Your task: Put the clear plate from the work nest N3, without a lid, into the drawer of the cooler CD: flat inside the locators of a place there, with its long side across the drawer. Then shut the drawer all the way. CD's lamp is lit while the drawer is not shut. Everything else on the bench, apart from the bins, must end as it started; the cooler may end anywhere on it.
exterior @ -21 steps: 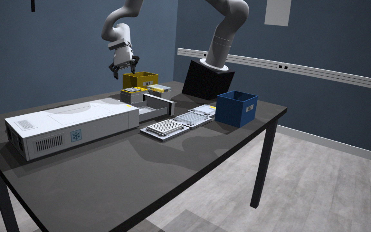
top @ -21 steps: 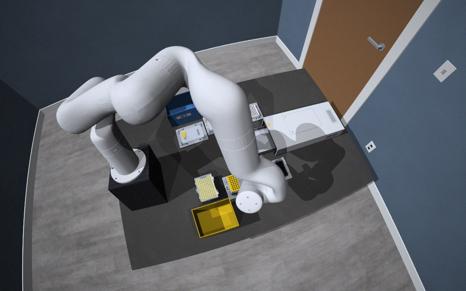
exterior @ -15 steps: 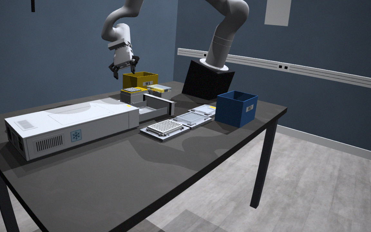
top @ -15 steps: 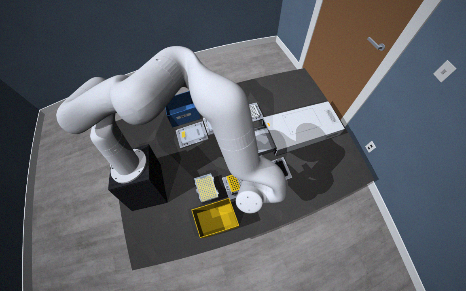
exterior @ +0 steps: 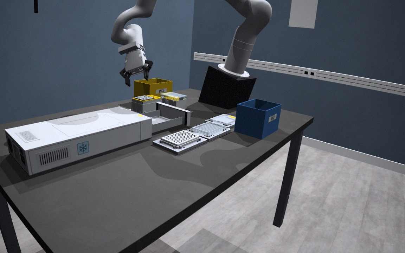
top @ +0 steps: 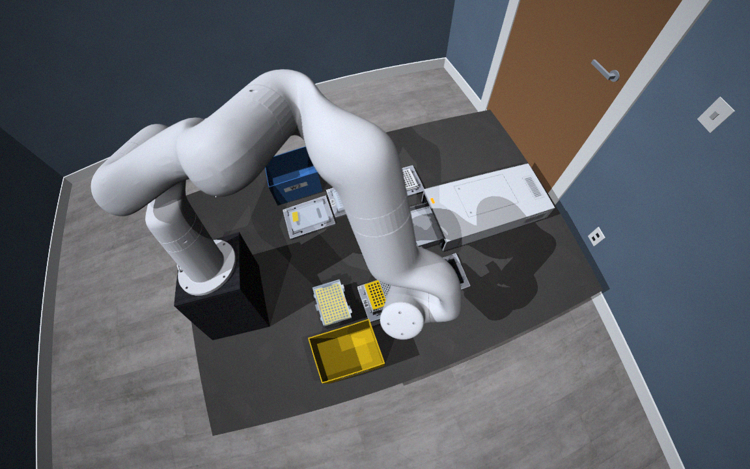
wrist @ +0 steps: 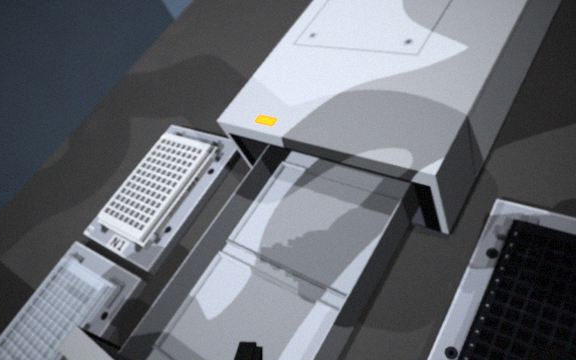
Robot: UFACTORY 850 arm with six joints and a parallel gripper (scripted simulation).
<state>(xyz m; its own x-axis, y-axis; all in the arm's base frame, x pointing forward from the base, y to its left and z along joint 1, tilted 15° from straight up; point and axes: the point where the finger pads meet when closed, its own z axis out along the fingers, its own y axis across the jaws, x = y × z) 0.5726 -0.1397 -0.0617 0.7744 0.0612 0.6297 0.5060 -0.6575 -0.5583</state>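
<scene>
The cooler CD [exterior: 78, 135] [wrist: 266, 120] lies on the bench with its drawer [wrist: 288, 260] pulled out and its lamp lit orange. The drawer holds two empty places. Three nests stand in a row beside the drawer. N1 holds a white well plate [wrist: 155, 187]. The second holds a clear well plate [exterior: 208, 128], also in the wrist view [wrist: 53, 310]. The third holds a pale, smooth-topped plate with a yellow tag [exterior: 224, 119], also in the overhead view [top: 308, 217]. I cannot read those two nests' labels. My gripper [exterior: 135, 75] is open and empty, high above the drawer's far end.
A blue bin [exterior: 257, 117] stands past the third nest. A yellow bin W1 [exterior: 153, 86] and two nests with yellow plates [exterior: 144, 102] [exterior: 173, 98] stand behind the drawer. A black plate in a nest [wrist: 543, 295] lies on the drawer's other side.
</scene>
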